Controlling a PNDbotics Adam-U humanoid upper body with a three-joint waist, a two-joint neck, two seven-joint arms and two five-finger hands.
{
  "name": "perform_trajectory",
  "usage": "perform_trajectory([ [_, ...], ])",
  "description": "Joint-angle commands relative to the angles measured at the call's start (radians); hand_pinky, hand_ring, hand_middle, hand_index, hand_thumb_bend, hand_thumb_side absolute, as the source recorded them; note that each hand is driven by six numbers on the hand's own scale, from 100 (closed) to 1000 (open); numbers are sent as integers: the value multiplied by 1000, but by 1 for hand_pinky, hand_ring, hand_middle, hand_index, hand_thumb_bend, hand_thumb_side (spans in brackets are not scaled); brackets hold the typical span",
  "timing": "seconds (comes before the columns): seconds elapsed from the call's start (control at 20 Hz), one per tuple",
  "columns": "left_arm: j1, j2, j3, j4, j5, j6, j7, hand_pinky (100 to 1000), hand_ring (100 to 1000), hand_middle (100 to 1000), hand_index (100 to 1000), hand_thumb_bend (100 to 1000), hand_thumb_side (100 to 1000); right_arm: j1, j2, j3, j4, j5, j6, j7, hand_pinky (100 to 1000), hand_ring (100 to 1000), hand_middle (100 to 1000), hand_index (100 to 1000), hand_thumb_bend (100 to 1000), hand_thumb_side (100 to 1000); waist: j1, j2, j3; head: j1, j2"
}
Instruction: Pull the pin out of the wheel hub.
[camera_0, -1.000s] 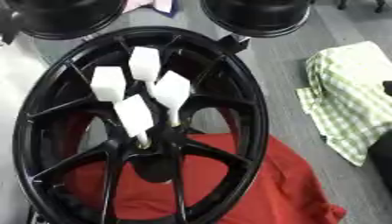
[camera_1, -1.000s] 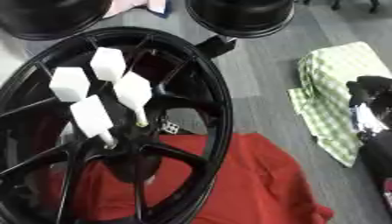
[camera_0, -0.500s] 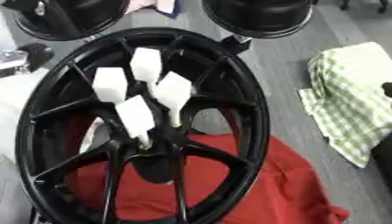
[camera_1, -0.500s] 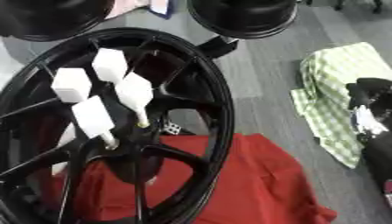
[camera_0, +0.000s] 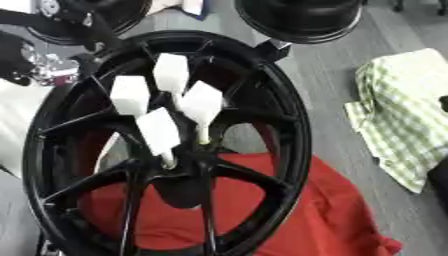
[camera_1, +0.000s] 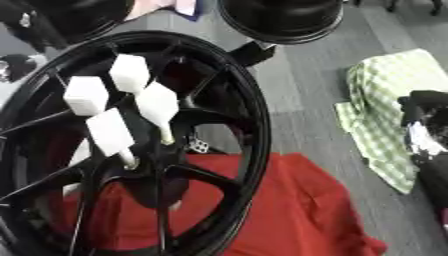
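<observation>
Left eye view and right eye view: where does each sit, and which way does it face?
Left eye view: in the head, looking down on the wheel hub; left hand at upper left.
Right eye view: same head, same aim; right hand at right edge.
Both share the white pins and red cloth.

Grey floor (camera_0: 324, 95), red cloth (camera_1: 297, 210) spread near centre, green-and-white checked cloth (camera_0: 402, 115) crumpled at right, two more black rims at far edge, one left (camera_0: 105, 12), one centre-right (camera_0: 302, 17).
</observation>
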Motion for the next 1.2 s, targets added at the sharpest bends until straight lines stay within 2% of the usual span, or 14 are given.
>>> perform_trajectory([
  [0.05,-32,-12,-20,25,-24,51,-2,868,825,833,914,276,692,-3,-27,-3,-19,-4,3,2,834,764,536,696,140,245,-1,-24,-2,7,2],
  [0.25,-53,-48,-54,66,-49,90,-5,885,843,836,921,361,659,-6,-26,-2,-19,-7,6,5,834,764,536,696,141,246,0,-23,-6,13,4],
  [0.35,-60,-61,-67,82,-70,90,-5,897,857,845,934,412,658,-7,-24,-2,-19,-7,8,6,834,764,536,696,140,247,1,-22,-8,16,5],
  [0.5,-67,-76,-76,103,-95,83,-5,902,866,849,941,443,645,-9,-23,-2,-19,-8,11,6,834,764,536,696,140,248,3,-20,-10,19,6],
  [0.8,-60,-82,-85,120,-126,65,-5,903,872,849,942,427,566,-14,-21,-1,-19,-9,13,8,834,764,536,696,139,250,6,-15,-18,17,5],
  [1.2,-41,-68,-88,99,-142,48,-5,886,876,848,940,436,560,-19,-19,1,-19,-10,15,10,835,764,536,697,139,250,10,-10,-26,-5,-15],
])
